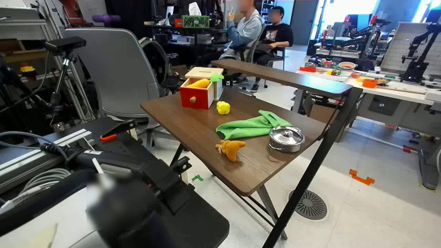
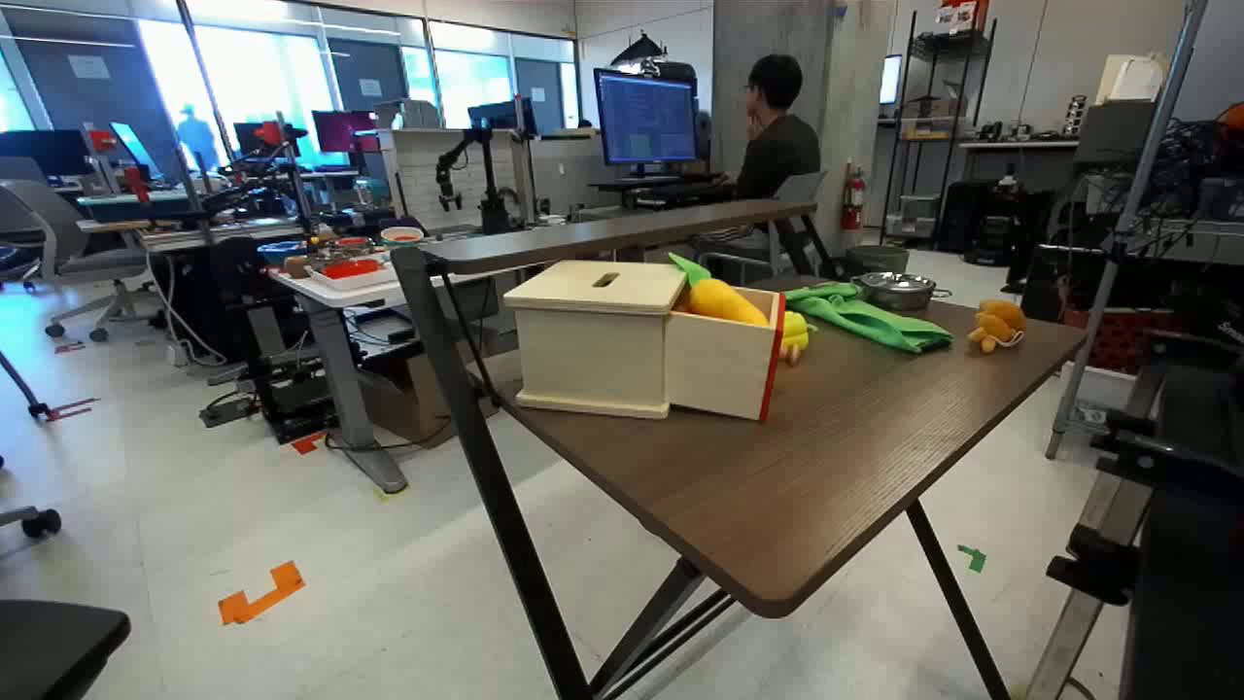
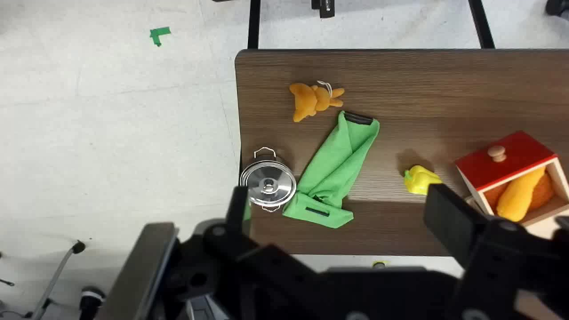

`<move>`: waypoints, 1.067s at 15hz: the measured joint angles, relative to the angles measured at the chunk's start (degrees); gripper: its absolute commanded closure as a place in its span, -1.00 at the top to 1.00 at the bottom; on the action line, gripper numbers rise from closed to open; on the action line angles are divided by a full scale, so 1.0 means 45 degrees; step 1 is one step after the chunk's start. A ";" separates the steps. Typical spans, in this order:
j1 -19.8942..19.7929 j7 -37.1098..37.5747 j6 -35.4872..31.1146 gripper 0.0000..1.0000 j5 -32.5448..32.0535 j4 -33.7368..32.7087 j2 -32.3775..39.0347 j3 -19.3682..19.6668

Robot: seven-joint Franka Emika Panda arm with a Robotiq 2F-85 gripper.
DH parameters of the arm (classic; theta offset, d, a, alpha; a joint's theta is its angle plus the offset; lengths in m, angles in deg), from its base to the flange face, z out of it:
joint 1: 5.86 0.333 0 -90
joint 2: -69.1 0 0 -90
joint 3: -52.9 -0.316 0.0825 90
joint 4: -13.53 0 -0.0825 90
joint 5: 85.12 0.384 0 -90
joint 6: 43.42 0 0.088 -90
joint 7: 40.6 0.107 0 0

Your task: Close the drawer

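Where my pincer (image 3: 338,196) hangs: facing down at the table (image 3: 422,80), spread wide, grasping nothing.
Pot (image 3: 269,183): wrist view, just inside my left-hand finger (image 3: 238,211).
Orange soft toy (image 3: 306,100): ahead, a little left of my midline.
Green cloth (image 3: 326,178): framed in my gap.
Yellow pepper (image 3: 418,179): just ahead of my right-hand finger (image 3: 449,218).
Red drawer (image 3: 515,159): pulled out, right of and slightly ahead of my right-hand finger; knob face turned ahead-left, slide axis slanting back-right into the cabinet (image 2: 591,358). Judged move: go right, get ahead of that face, lower, push back-right along the slant.
Carrot-like toy (image 3: 518,198): in the drawer; in an exterior view it (image 2: 729,303) tops the side wall, so could snag on the cabinet's edge.
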 measured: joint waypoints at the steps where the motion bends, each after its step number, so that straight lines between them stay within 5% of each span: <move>1: 0.0000 0.0000 0.0000 1.00 0.0000 -0.0009 -0.0001 0.0000; 5: 0.0202 -0.0208 -0.0289 1.00 0.0083 0.0083 0.0161 -0.0011; 9: 0.1120 -0.0687 -0.2181 1.00 0.0597 0.0515 0.0977 -0.0023; 13: 0.2787 -0.1659 -0.4765 1.00 0.2449 0.0826 0.2621 -0.0014; 16: 0.4617 -0.3224 -0.5965 1.00 0.5103 0.0737 0.4073 0.0237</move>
